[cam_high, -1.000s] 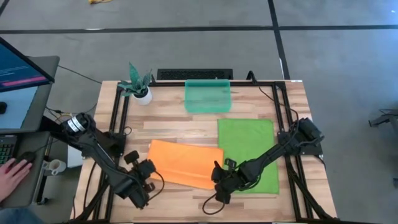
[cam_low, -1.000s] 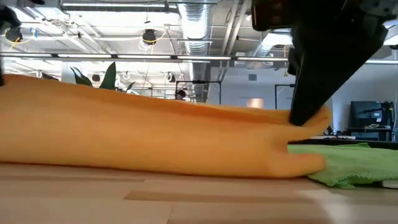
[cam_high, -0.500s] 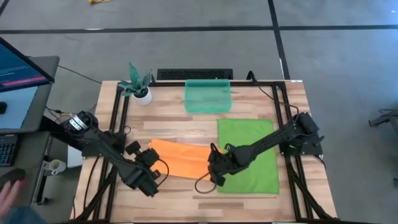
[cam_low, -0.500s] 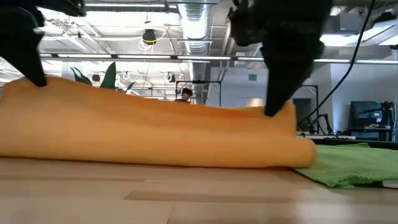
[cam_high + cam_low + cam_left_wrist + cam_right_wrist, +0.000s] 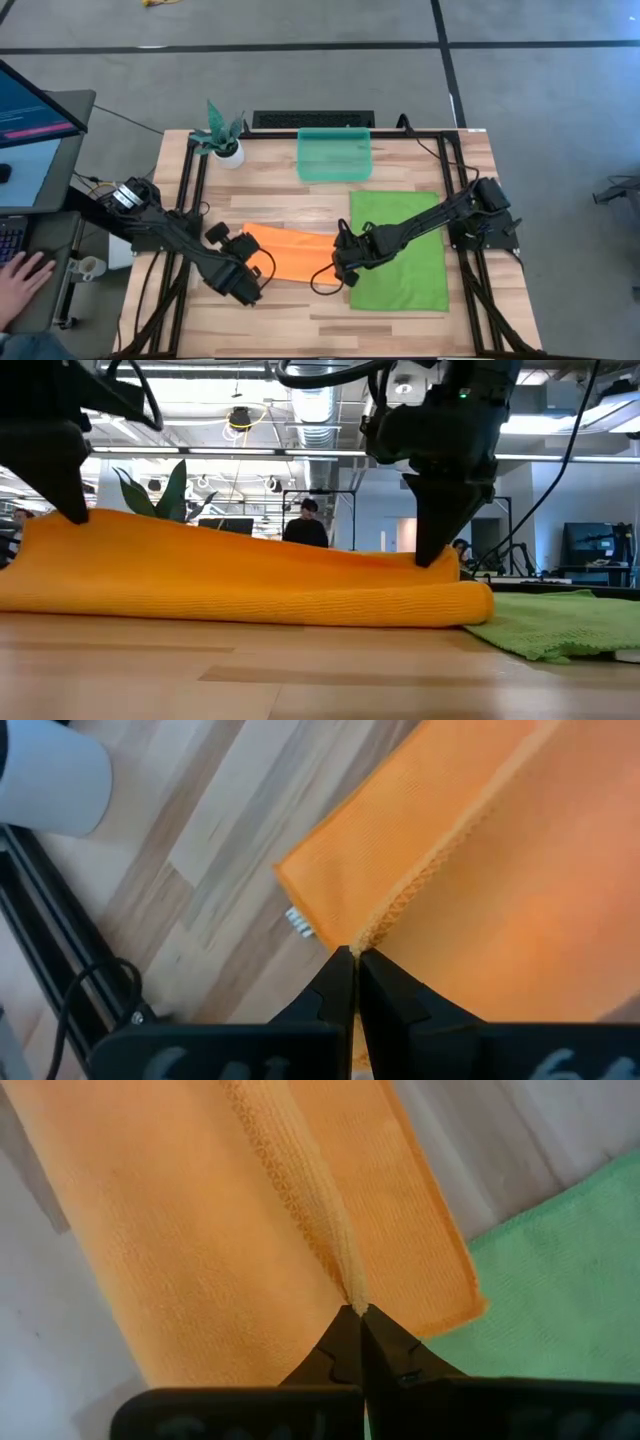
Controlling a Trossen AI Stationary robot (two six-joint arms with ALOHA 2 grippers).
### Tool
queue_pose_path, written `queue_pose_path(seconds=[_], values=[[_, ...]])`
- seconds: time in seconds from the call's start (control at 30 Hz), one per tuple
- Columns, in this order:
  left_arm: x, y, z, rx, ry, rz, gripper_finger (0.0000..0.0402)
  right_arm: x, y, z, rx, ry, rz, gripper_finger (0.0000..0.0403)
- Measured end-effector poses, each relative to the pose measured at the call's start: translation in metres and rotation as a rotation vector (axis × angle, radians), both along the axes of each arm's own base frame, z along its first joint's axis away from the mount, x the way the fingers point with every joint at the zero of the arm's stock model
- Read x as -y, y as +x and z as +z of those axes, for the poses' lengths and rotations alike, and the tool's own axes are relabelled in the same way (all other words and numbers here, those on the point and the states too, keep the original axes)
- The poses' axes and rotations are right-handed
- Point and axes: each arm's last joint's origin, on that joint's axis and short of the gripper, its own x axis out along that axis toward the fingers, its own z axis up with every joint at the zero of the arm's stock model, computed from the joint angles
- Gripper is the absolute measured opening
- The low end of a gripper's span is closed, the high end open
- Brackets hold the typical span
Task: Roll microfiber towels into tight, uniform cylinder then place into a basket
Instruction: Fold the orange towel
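The orange towel (image 5: 292, 254) lies at the table's middle with its near edge raised and turned over toward the far side. My left gripper (image 5: 254, 270) is shut on that edge at the towel's left end (image 5: 62, 512). My right gripper (image 5: 339, 266) is shut on it at the right end (image 5: 436, 556). The green towel (image 5: 398, 250) lies flat to the right, and the orange towel's right end overlaps its edge. The teal basket (image 5: 334, 155) stands at the far middle. My left gripper pinches the towel's stitched edge (image 5: 378, 932) between its two fingers, near the left corner. The fingers slant down from the near left. The edge is raised off the table while the layer below lies on the wood. My right gripper pinches the stitched edge (image 5: 350, 1292) near the towel's right end, between its two fingertips. The fingers point steeply down. The held edge stands as a ridge above the lower layer, which rests on the table.
A plant in a white pot (image 5: 224, 140) stands at the far left corner. Black frame rails (image 5: 190, 190) run along both sides of the table. A person's hand (image 5: 22, 270) rests at a desk left of the table. Bare wood lies near the front edge.
Both grippers have gone toward the table's far edge, staying shut, and have carried the orange towel's near edge up and over. The towel is folded over and narrower from near to far; its far edge has stayed in place.
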Motion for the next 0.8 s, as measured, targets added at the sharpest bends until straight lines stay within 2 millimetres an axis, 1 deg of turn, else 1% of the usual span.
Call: queue_pose_path(seconds=[0.33, 0.8], values=[[-0.0034, -0.0021, -0.0037, -0.015, 0.017, 0.004, 0.0, 0.0093, 0.0045, 0.0004, 0.022, -0.023, -0.027, 0.0008], [-0.0034, -0.002, -0.0038, -0.026, 0.017, -0.015, 0.0, 0.0096, 0.0067, 0.0006, 0.045, -0.022, -0.03, 0.0008]])
